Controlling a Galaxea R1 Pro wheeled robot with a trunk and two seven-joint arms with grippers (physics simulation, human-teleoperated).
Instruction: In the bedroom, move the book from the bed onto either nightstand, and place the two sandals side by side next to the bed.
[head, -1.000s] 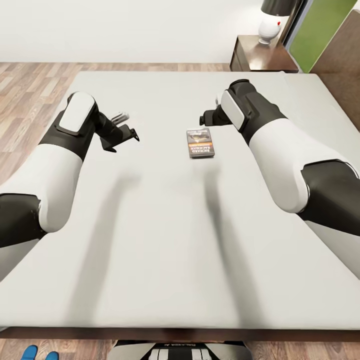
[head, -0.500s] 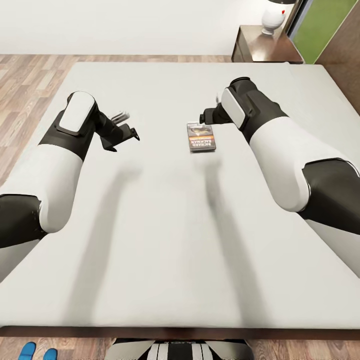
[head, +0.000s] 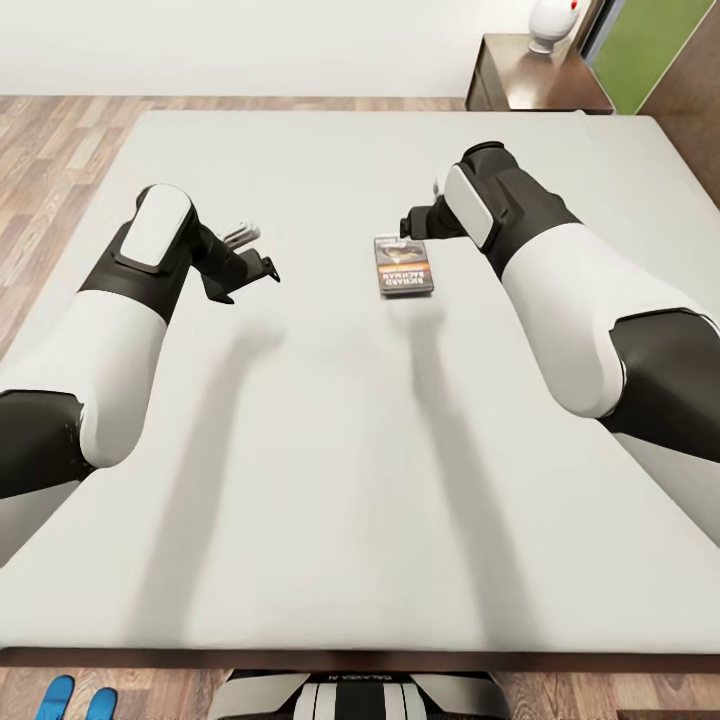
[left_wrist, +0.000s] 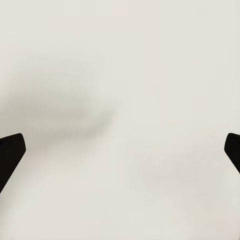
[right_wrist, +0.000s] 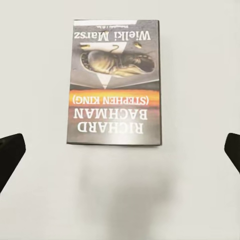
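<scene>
your head camera looks down on the bed (head: 330, 480), a broad, flat, matte light grey mattress with a thin dark brown frame edge showing along the near side. one book (head: 403, 265) lies flat on it, a thin rectangular paperback with a dark glossy cover, a picture, an orange band and white lettering; it sits a little past the middle of the mattress, toward 1 o'clock from you. your right gripper (head: 412, 226) hangs just beyond the book's far edge, and in the right wrist view the book (right_wrist: 114, 83) lies ahead between two black fingertips (right_wrist: 9, 152) that are set wide apart, touching nothing. your left gripper (head: 250, 262) hovers over bare mattress at about 11 o'clock, well apart from the book; its wrist view shows the fingertips (left_wrist: 10, 150) spread wide over smooth grey surface. two bright blue sandals (head: 78, 697) lie side by side on the wood-plank floor (head: 50, 160) at about 7 o'clock, just off the bed's near edge. one dark glossy nightstand (head: 535, 88) stands at 1 o'clock beyond the far corner, carrying one rounded white lamp base (head: 555, 22). open mattress surrounds the book on all four sides.
</scene>
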